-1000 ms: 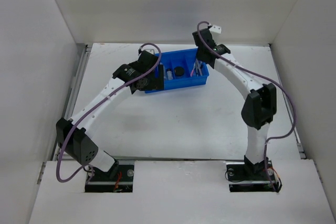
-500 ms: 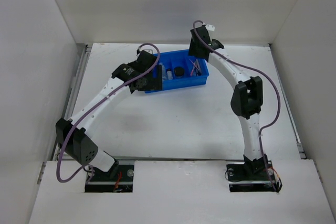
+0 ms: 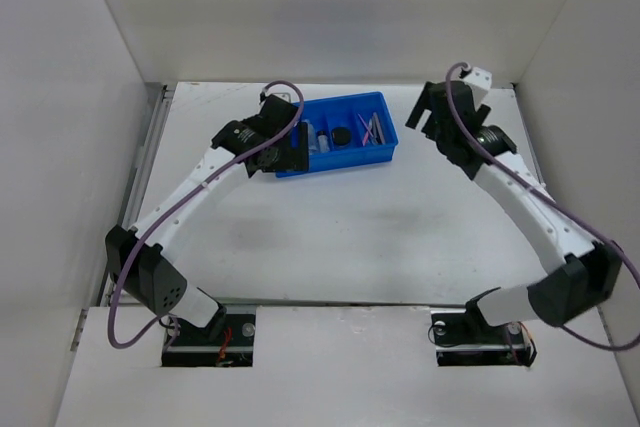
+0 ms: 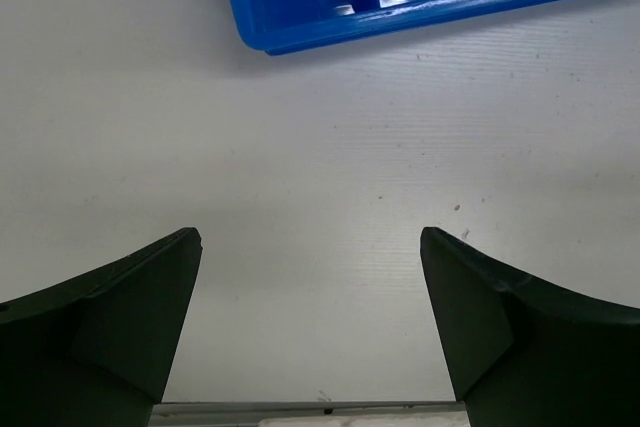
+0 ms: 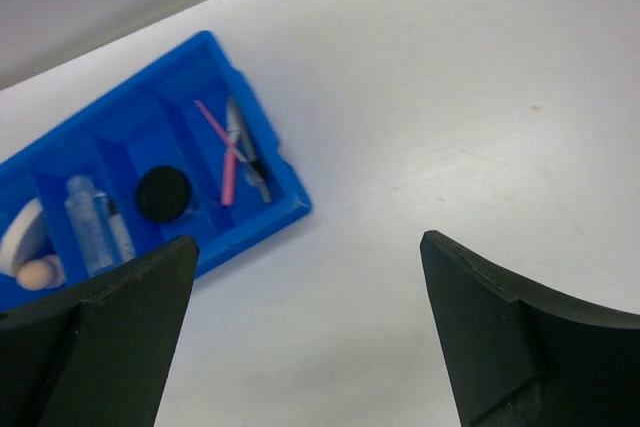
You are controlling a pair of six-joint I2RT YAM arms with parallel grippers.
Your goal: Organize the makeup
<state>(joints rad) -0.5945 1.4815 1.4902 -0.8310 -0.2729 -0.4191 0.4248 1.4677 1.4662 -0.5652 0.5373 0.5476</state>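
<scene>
All the makeup [image 5: 162, 194] lies in your blue divided plastic tray [image 5: 262, 230]. Left gripper [image 4: 310, 247] and right gripper [image 5: 310, 247] gape empty. The thin pink pencil [image 5: 214, 124] looks light and likely to roll, so pinch mid-shaft.

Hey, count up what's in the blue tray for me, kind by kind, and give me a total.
Pencils: 3 (two pink, one dark)
Clear bottles: 2
Black jar: 1
Tan sponge: 1
Cream puff: 1
Total: 8, all inside the blue tray
</scene>
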